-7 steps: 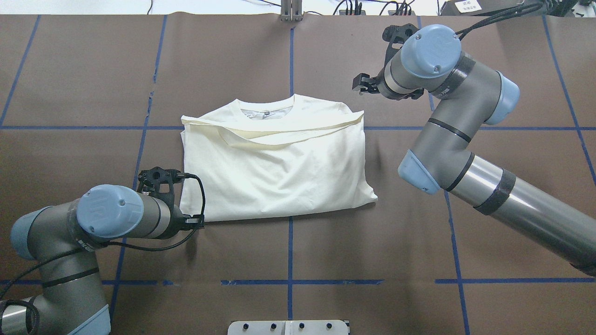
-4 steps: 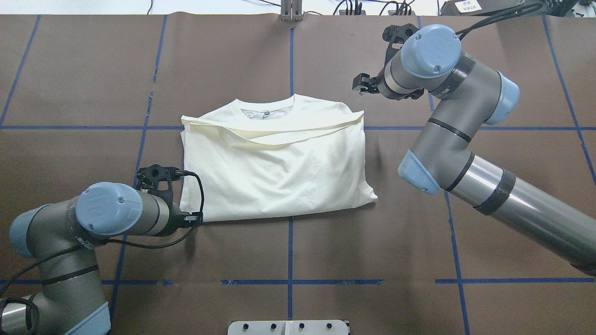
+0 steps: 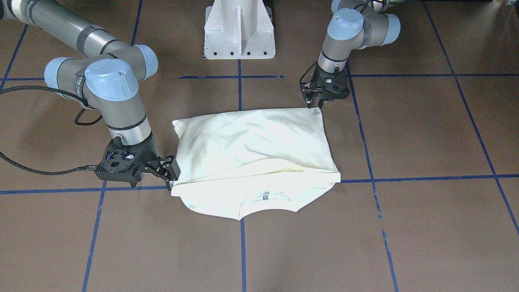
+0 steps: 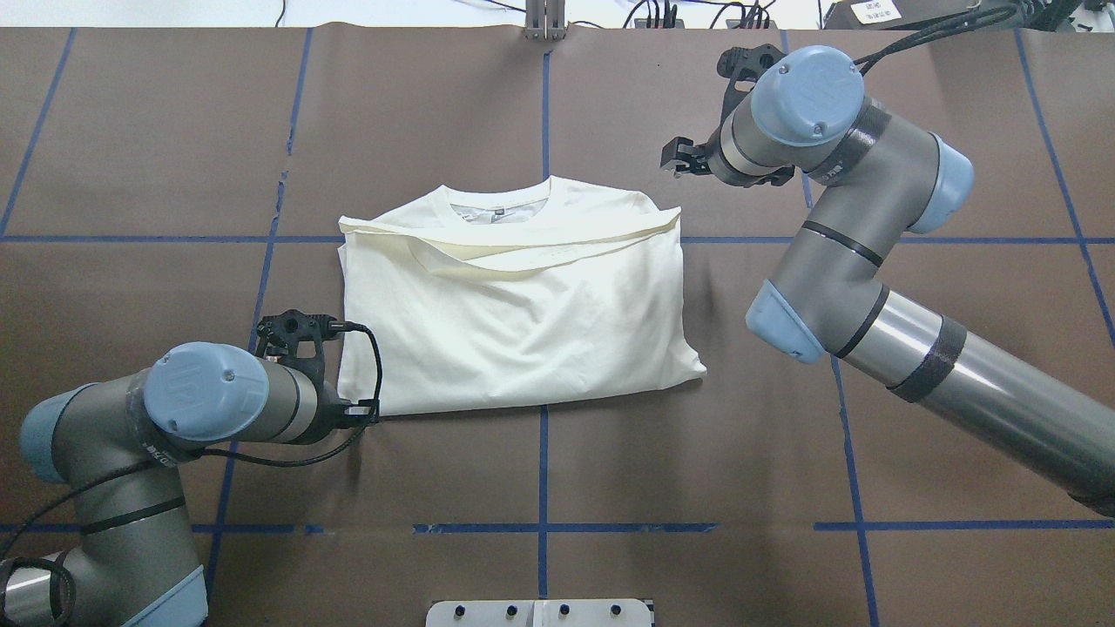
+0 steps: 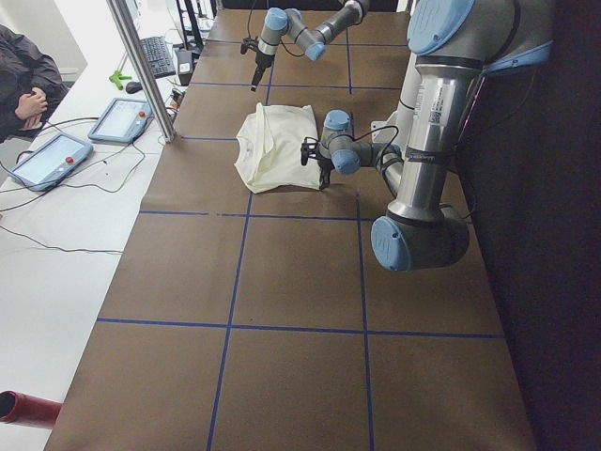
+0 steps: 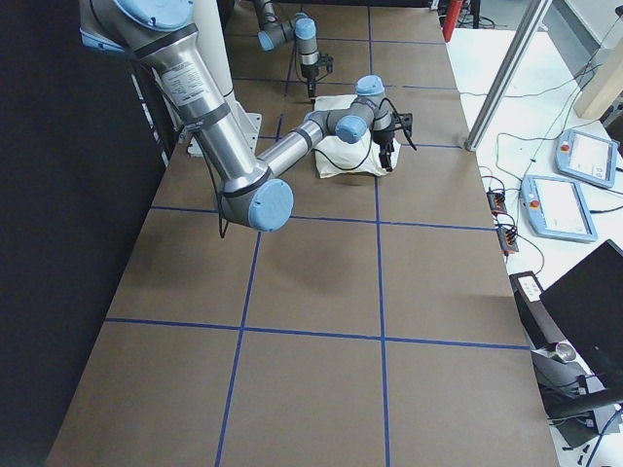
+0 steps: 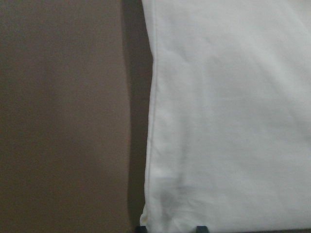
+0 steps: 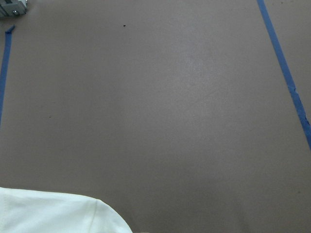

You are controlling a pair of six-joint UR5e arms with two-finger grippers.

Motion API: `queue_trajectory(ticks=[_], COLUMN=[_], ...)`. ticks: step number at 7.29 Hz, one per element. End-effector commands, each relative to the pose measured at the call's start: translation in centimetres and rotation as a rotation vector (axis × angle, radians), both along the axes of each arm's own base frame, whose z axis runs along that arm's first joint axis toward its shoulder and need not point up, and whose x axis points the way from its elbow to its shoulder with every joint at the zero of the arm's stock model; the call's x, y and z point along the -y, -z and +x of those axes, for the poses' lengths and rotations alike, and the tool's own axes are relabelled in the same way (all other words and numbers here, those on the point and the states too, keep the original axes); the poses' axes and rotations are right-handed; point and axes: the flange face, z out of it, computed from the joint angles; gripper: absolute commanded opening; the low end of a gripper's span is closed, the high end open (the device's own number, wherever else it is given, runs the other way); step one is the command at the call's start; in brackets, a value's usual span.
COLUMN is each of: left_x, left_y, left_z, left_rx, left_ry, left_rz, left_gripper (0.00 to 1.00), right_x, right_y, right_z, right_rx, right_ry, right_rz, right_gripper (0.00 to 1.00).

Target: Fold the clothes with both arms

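While the brown paper-covered table with its blue tape grid (image 4: 131, 131) carries one folded garment in the middle of the overhead frame, both grey metal jointed arms stand at its corners. The right arm (image 4: 958, 383) comes in from the lower right and the left arm (image 4: 104, 427) from the lower left. The folding looks far along, and this reads as a positioning step at two diagonally opposite corners.

The cream-white long-sleeved T-shirt (image 4: 523, 322) lies plain side up as a rough rectangle, with no sleeve showing. A doubled upper layer ends in a slack, slanting folded edge (image 4: 523, 248) just short of the neck.

In the front-facing view the black left gripper (image 3: 314, 103) points down at the shirt's upper right corner. Its jaws look parted. The left wrist view shows two dark fingertips (image 7: 199, 228) apart at the bottom edge, with the cloth's corner between them.

The black right gripper (image 3: 170, 175) sits at the left edge of the shirt in that view, jaws spread and holding nothing. It seems raised, since its wrist view shows mostly bare table and only a cream corner at lower left.

If another fold is intended, each gripper would need to close on every layer at its corner, or the stack could peel apart as it lifts.

The ribbed collar (image 4: 453, 197) peeks out at the top, with a small dark neck label (image 4: 498, 210) inside it.
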Motion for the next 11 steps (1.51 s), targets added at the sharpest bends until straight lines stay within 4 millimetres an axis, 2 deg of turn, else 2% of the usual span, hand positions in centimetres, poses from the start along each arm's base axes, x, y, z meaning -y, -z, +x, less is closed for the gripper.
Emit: queue_trajectory(ticks=[1,3,4,5,6,7,9,10,11], left_x=[0.0,0.3,1.9,4.4,7.8,11.4,23.9,30.4,36.3], left_y=[-0.1,0.2,0.3,-0.1,-1.1,-4.4,-4.9,-6.3,-7.4], left_z=[0.0,-0.4,-1.7,-3.6,-6.0,-7.5,-8.6,-9.6,-9.3], left_rx=[0.003,0.006,0.016,0.037,0.082,0.154,0.248,0.248,0.245], left_ry=[0.001,-0.017,-0.026,-0.012,-0.008,-0.015,0.03,0.075,0.096], left_rz=[0.002,0.037,0.085,0.124,0.182,0.211,0.258,0.303,0.352], left_gripper=[0.0,0.0,0.0,0.0,0.0,0.0,0.0,0.0,0.0], right_x=[-0.2,-0.6,-0.6,-0.6,-0.7,-0.7,-0.7,-0.7,-0.9], right_y=[-0.1,-0.4,-0.3,-0.3,-0.3,-0.4,-0.3,-0.6,-1.0], right_z=[0.2,0.6,0.6,0.6,0.6,0.6,0.7,0.7,0.9], right_rx=[0.002,0.001,0.003,0.003,0.003,0.003,0.006,0.003,0.0], right_ry=[0.0,0.001,0.0,0.0,0.001,-0.001,-0.004,-0.005,-0.005], right_rz=[0.002,0.003,0.003,0.003,0.003,0.0,0.0,-0.005,-0.007], right_gripper=[1.0,1.0,1.0,1.0,1.0,1.0,1.0,1.0,1.0])
